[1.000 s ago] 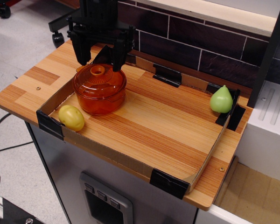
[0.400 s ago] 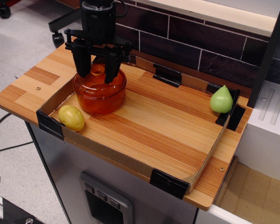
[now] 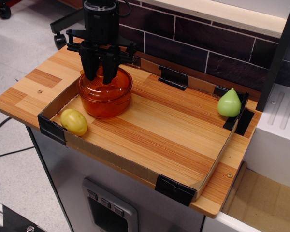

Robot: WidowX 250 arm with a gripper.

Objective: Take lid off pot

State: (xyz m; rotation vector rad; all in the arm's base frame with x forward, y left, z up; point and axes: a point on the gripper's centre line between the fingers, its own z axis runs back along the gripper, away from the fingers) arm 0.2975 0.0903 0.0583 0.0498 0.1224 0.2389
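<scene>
The counter is a wooden top edged with a low cardboard rim held by black corner clips. At its far left sits the pot, deep orange and translucent, upright, with the lid seated on it and not yet lifted. A green pear rests at the far right corner, well apart from the pot, and a yellow potato lies just beside the pot on its near left.

The black claw hangs straight down over the lid's centre, its fingers drawn together around the spot where the knob sits; the knob itself is hidden behind them, so it appears clamped on the lid.

The step in hand looks like the grasp. Next, a straight upward lift seems called for, steady enough that the pot stays put.
</scene>
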